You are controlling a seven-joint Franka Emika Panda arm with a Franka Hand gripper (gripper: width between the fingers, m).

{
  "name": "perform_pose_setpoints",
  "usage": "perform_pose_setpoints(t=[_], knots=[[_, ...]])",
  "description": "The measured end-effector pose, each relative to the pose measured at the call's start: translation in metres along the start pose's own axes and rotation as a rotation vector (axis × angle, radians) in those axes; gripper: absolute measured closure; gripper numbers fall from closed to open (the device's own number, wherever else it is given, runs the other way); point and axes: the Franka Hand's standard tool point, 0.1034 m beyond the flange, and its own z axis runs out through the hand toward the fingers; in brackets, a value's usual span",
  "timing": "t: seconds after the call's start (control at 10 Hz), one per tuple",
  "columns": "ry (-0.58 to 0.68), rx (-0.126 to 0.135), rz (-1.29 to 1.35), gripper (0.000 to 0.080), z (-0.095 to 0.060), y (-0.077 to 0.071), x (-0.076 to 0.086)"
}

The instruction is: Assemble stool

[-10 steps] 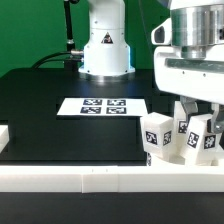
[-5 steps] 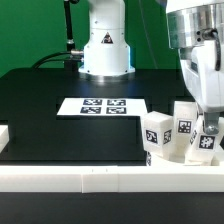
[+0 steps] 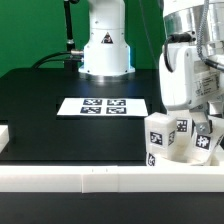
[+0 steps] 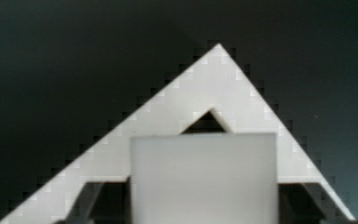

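Observation:
The white stool parts stand together at the front right of the black table in the exterior view. The front leg point(image 3: 158, 133) and two more tagged legs point(image 3: 186, 129) stand upright on a rounded white body that looks like the seat point(image 3: 176, 152). My gripper point(image 3: 204, 122) reaches down from above at the right side of this group. In the wrist view my gripper point(image 4: 202, 205) is shut on a white blocky leg point(image 4: 202, 170), which fills the gap between the two dark fingers point(image 4: 94, 204). Behind it lies a white triangular shape point(image 4: 213, 85) that I cannot identify.
The marker board point(image 3: 103, 105) lies flat in the middle of the table. The arm's white base point(image 3: 105, 45) stands at the back. A long white rail point(image 3: 70, 178) runs along the front edge. A white rail end point(image 3: 4, 136) shows at the exterior view's left.
My hand has turned a long way round, almost in place, and hangs tilted over the stool parts. The left leg has shifted slightly to the right.

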Motion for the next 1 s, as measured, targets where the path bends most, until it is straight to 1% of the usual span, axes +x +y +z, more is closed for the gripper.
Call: perform_pose_setpoints(t=[0.2, 0.3, 0.4, 0.5, 0.6, 0.7, 1.0], knots=[[-0.009, 0.0, -0.012, 0.0456, -0.001, -0.001, 0.001], [-0.014, 0.003, -0.034, 0.0456, -0.004, -0.002, 0.0], [-0.024, 0.007, -0.068, 0.0372, -0.015, -0.002, -0.001], [-0.036, 0.011, -0.091, 0.0372, -0.028, -0.004, -0.002], [-0.054, 0.019, -0.104, 0.0211, -0.044, -0.005, -0.006], [-0.07, 0.025, -0.114, 0.0162, -0.055, -0.005, -0.01], [-0.065, 0.021, -0.114, 0.0153, -0.052, -0.003, -0.007]])
